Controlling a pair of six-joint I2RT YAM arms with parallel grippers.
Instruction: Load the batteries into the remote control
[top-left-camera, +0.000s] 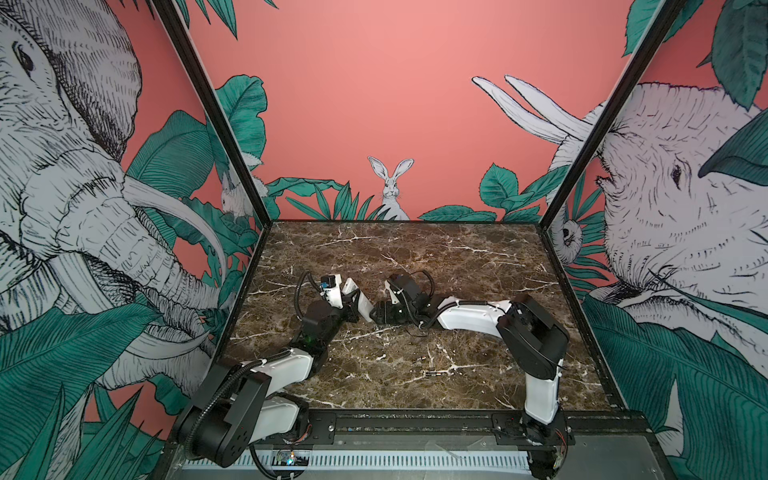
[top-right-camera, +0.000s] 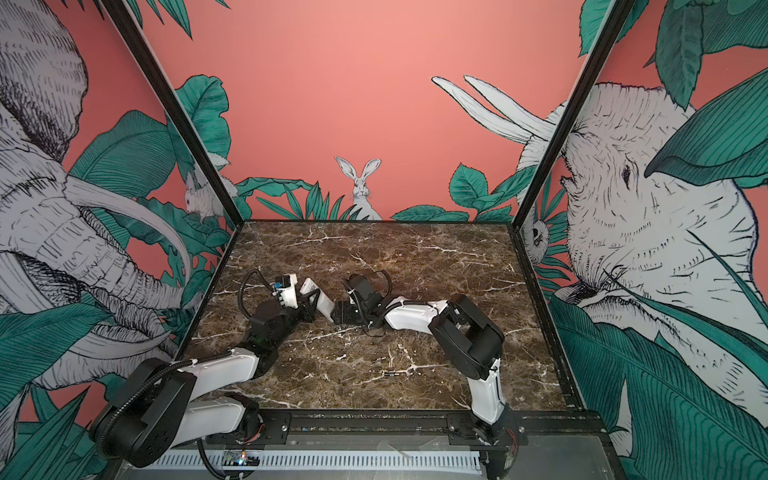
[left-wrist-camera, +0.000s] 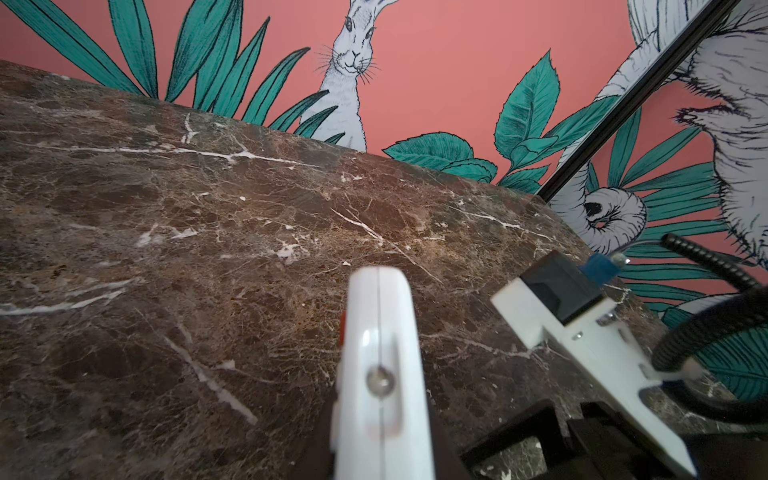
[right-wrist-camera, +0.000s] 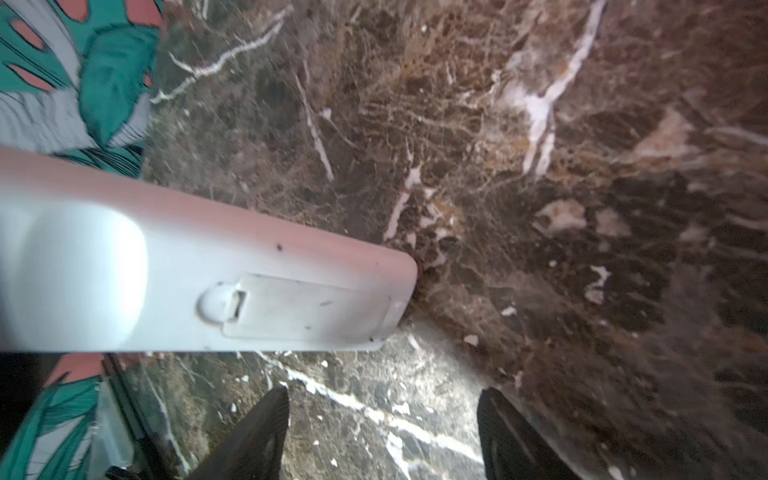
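Over the marble (top-left-camera: 415, 257), the left claw (top-left-camera: 354, 306) clamps the remote (right-wrist-camera: 291, 266); the spread right claw (right-wrist-camera: 384, 395) might wrench it loose.

Soft even light, blurry wrist close-ups

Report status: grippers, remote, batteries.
Left gripper shut on remote control, held tilted. Right gripper open, empty, beside its near end. Battery cover on, in the way; one battery loose on table.
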